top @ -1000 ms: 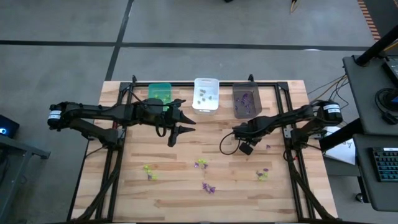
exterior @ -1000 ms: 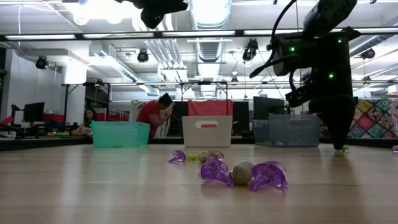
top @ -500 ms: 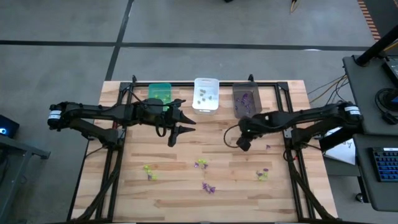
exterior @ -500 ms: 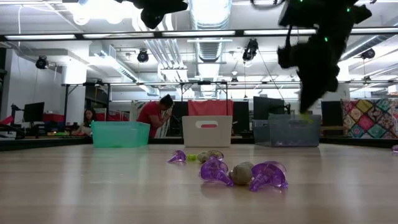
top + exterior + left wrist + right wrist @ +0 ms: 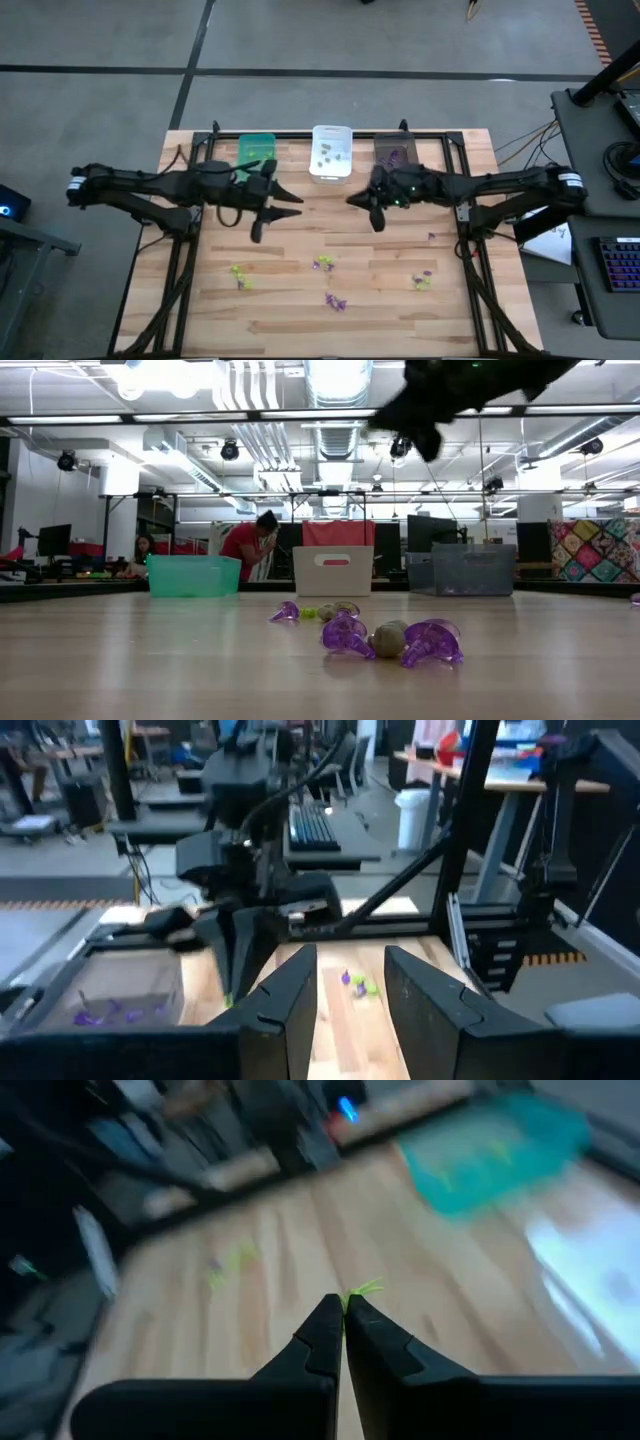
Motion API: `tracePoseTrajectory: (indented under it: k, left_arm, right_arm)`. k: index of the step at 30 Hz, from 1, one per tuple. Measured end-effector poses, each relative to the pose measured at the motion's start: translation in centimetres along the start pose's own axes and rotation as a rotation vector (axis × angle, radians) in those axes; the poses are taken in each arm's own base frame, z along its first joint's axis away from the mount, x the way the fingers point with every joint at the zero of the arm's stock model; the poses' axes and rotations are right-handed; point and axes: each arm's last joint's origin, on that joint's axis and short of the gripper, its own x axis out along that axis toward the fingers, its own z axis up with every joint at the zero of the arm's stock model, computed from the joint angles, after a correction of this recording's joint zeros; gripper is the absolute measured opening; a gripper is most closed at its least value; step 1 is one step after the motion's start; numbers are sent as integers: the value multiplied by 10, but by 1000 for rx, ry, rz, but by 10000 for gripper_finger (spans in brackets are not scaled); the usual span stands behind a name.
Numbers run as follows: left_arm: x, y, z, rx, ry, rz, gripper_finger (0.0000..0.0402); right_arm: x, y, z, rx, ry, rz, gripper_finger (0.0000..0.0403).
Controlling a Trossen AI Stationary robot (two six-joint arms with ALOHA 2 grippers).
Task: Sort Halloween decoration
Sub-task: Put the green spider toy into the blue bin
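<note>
Right gripper point(image 5: 343, 1306) jaws pinching a spiky yellow-green plastic trinket point(image 5: 362, 1290) above the slatted wooden table point(image 5: 300, 320) near the translucent white rectangular bin point(image 5: 331, 152), left gripper point(image 5: 272, 200) jaws spread, empty, beside the green bin point(image 5: 255, 150), remaining purple and yellow-green trinkets point(image 5: 335, 301) scattered toward the front edge.

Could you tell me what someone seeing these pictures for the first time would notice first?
Probably the two dark arms meeting above the middle of the wooden table, the right gripper with its jaws shut on a yellow-green trinket. Next, the three bins along the far edge: green bin, white bin and dark grey bin. Then the purple trinkets lying close to the low camera.
</note>
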Motion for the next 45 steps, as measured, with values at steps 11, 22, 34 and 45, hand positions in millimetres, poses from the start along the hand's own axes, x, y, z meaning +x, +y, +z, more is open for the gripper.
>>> tracePoseTrajectory:
  k: [11,22,34,45]
  left_arm:
    - [-36,-23,-12,11,-43,102,102]
    - [-73,-20,-14,-6,-142,132,102]
    - [-90,-18,-29,-11,-182,130,102]
    - [-90,-18,-30,-15,-194,129,102]
  right_arm:
    - [58,-42,50,-165,-246,41,8]
    - [145,-88,90,-244,-265,-43,8]
    - [218,-135,95,-234,-262,-88,8]
    - [249,-151,86,-262,-204,-114,9]
